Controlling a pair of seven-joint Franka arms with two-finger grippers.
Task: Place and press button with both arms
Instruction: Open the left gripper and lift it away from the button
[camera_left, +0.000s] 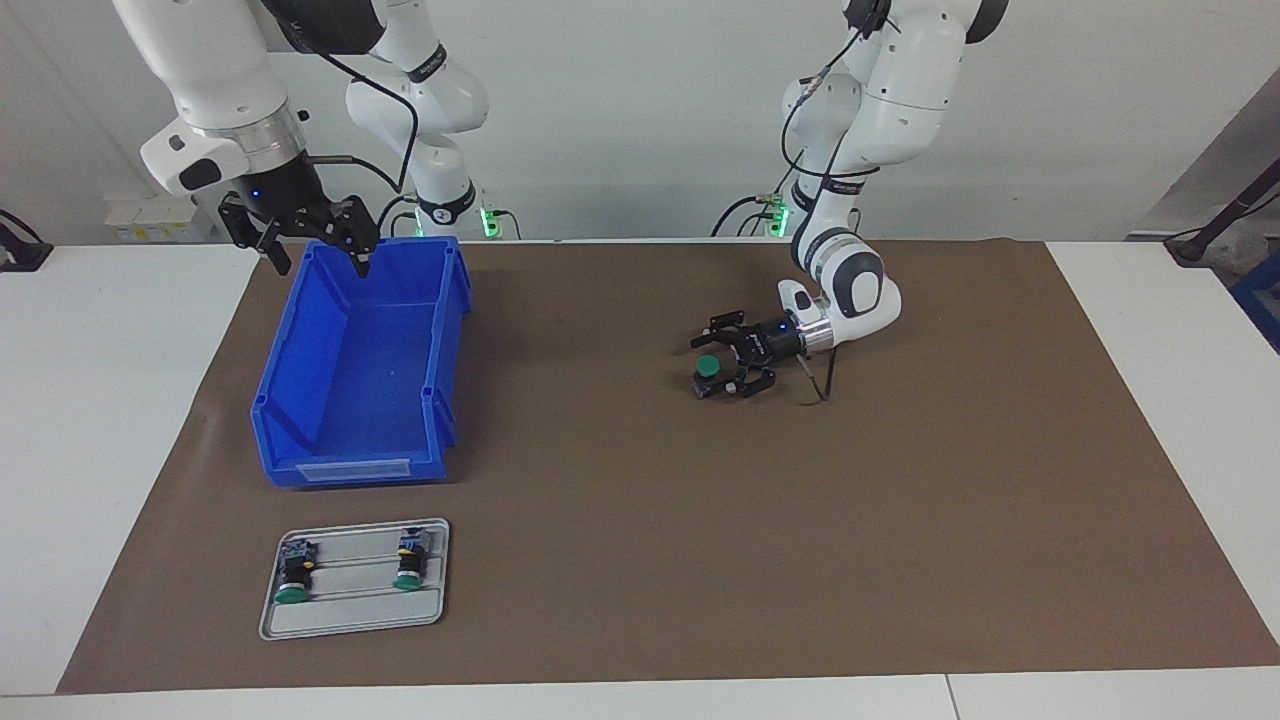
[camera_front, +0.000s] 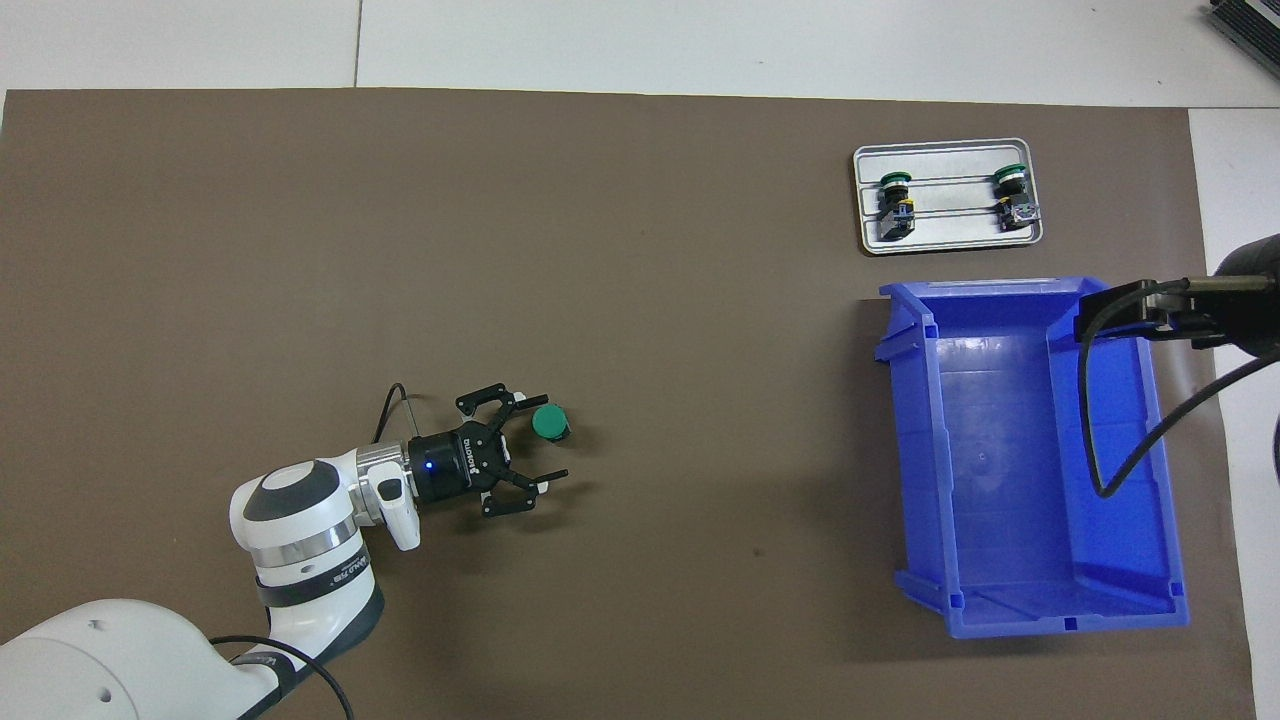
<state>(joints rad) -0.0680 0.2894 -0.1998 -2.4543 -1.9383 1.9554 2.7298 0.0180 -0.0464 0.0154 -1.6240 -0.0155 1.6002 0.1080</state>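
Green-capped button mid-desk | light, rigid, slick cap; grip black body | left gripper jaws wide open around it, unclamped | right gripper waits over blue bin, jaws apart, empty

You get one high view facing the arms, one steep overhead; both share the brown mat and blue bin.

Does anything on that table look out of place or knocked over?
Nothing stands out. One button stands upright on the mat between the left gripper's open jaws; two more lie neatly on the grey tray. The blue bin sits upright.
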